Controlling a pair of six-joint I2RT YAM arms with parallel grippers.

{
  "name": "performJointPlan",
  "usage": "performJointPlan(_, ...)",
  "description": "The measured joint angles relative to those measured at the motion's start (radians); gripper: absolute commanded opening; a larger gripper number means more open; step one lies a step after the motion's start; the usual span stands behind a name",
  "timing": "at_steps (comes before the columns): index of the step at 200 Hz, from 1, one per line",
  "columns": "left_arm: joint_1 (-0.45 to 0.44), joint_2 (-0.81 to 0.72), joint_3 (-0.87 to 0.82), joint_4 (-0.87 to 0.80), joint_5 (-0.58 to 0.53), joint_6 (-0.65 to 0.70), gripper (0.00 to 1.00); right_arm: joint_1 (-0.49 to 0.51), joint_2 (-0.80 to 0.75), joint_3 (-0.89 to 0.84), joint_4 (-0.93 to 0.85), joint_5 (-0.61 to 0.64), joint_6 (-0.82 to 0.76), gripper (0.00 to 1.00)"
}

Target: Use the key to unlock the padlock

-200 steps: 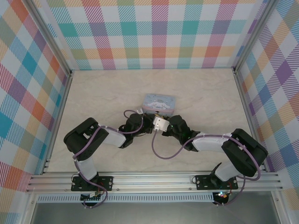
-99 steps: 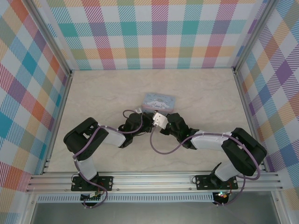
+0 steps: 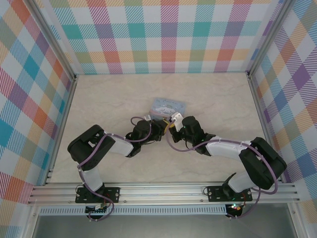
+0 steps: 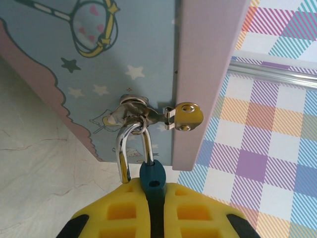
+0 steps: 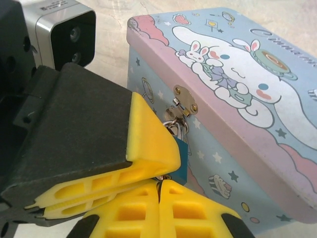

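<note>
The blue-teal padlock (image 4: 151, 177) hangs by its silver shackle (image 4: 130, 136) from the hasp (image 4: 183, 115) of the light-blue cartoon tin (image 4: 99, 74). My left gripper (image 4: 151, 192) is shut on the padlock's body. One shackle leg stands beside the body, and an open hole shows in the body's top. In the right wrist view, the left gripper's yellow finger (image 5: 148, 141) covers most of the padlock (image 5: 181, 158). My right gripper (image 5: 159, 186) is shut just under it, with a small metal piece, the key (image 5: 162, 177), pinched at its tips against the padlock's underside.
The tin (image 3: 168, 106) sits mid-table with both grippers (image 3: 157, 128) (image 3: 171, 125) meeting at its near side. Checked walls close in the back and both sides. Bare marble-look tabletop (image 3: 109, 99) lies to the left, right and behind the tin.
My right gripper has turned in place at the tin's near side, under the padlock. The left arm and the tin have stayed put.
</note>
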Motion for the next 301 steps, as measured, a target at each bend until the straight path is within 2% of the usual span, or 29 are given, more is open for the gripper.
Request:
performJointPlan(27,-0.005,0.004,0.000,0.000,0.008,0.005,0.00,-0.008,-0.027,-0.016,-0.011,-0.018,0.040,0.32)
performJointPlan(58,-0.006,0.005,-0.005,-0.011,0.008,0.024,0.00,-0.038,-0.158,-0.062,-0.051,-0.085,0.066,0.57)
performJointPlan(87,-0.011,0.025,-0.028,-0.011,0.008,0.031,0.00,-0.127,-0.286,-0.080,-0.116,-0.171,0.142,0.65)
performJointPlan(102,-0.017,0.050,-0.032,-0.011,0.009,0.035,0.11,-0.183,-0.322,-0.077,-0.167,-0.206,0.198,0.69)
performJointPlan(125,-0.022,0.064,-0.032,-0.010,0.011,0.043,0.32,-0.247,-0.322,-0.060,-0.266,-0.232,0.270,0.83)
performJointPlan(155,-0.024,0.066,-0.049,-0.008,0.008,0.068,0.48,-0.293,-0.313,-0.056,-0.338,-0.238,0.369,0.98)
performJointPlan(180,-0.023,0.037,-0.082,-0.033,0.003,0.100,0.60,-0.335,-0.275,-0.048,-0.343,-0.272,0.423,1.00)
performJointPlan(212,0.005,-0.166,-0.123,-0.222,-0.024,0.197,0.80,-0.372,-0.141,0.008,-0.334,-0.346,0.475,1.00)
performJointPlan(227,0.043,-0.285,-0.125,-0.336,-0.042,0.262,0.88,-0.373,-0.082,0.035,-0.321,-0.367,0.490,1.00)
performJointPlan(247,0.140,-0.418,-0.108,-0.486,-0.049,0.370,0.99,-0.373,-0.013,0.073,-0.304,-0.394,0.500,1.00)
performJointPlan(274,0.290,-0.446,-0.035,-0.621,-0.025,0.499,1.00,-0.375,0.087,0.155,-0.290,-0.430,0.505,1.00)
performJointPlan(301,0.380,-0.344,0.059,-0.670,0.040,0.590,1.00,-0.376,0.160,0.225,-0.278,-0.454,0.507,1.00)
